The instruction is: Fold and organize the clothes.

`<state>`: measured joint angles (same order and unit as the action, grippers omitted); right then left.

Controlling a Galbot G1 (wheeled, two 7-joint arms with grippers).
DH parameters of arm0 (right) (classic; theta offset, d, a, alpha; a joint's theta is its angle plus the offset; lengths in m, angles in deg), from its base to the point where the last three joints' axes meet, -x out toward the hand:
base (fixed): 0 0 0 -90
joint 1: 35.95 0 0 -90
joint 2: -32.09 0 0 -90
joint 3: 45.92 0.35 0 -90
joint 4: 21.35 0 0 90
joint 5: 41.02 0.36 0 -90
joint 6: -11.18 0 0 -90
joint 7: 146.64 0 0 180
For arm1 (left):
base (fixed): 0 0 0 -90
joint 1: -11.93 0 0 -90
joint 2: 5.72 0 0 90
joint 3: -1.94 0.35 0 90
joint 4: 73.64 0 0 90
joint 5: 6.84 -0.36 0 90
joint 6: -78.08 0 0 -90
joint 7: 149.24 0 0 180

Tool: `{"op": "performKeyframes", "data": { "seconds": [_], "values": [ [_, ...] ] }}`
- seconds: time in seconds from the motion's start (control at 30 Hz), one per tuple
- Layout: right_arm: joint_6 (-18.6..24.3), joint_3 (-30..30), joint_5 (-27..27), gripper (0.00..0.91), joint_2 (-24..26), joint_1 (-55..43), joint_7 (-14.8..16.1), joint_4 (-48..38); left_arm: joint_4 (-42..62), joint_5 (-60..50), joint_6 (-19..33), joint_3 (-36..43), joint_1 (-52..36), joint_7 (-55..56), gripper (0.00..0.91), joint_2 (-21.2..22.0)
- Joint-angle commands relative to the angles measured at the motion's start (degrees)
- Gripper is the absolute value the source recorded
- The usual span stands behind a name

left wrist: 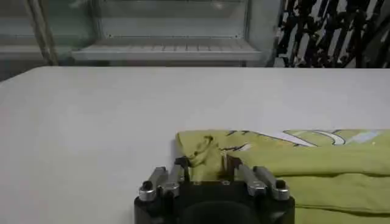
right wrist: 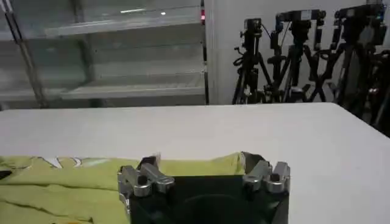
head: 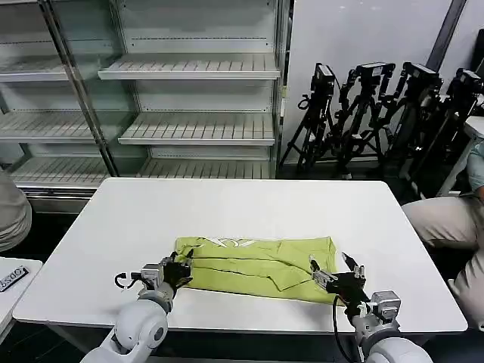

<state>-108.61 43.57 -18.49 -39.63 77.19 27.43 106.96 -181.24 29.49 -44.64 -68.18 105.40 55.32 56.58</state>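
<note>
T-shirt laid as folded strip near table's front edge. Left gripper closed, left-end corner pinched. Right gripper spread wide at right end, nothing gripped. Left end presumably taken for next fold.

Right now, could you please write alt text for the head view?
A lime T-shirt, folded into a band, lies on a white table. The left pincer grips its left end, and the right pincer hovers open near its right end.
</note>
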Motion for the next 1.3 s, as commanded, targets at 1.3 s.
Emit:
{"op": "performKeyframes", "data": {
  "seconds": [1.3],
  "values": [
    [0.1,4.2,-0.2,0.907,0.5,2.8,0.1,3.9,-14.5,-12.2,-0.5,5.2,0.7,-9.5,0.02,0.8]
  ]
}}
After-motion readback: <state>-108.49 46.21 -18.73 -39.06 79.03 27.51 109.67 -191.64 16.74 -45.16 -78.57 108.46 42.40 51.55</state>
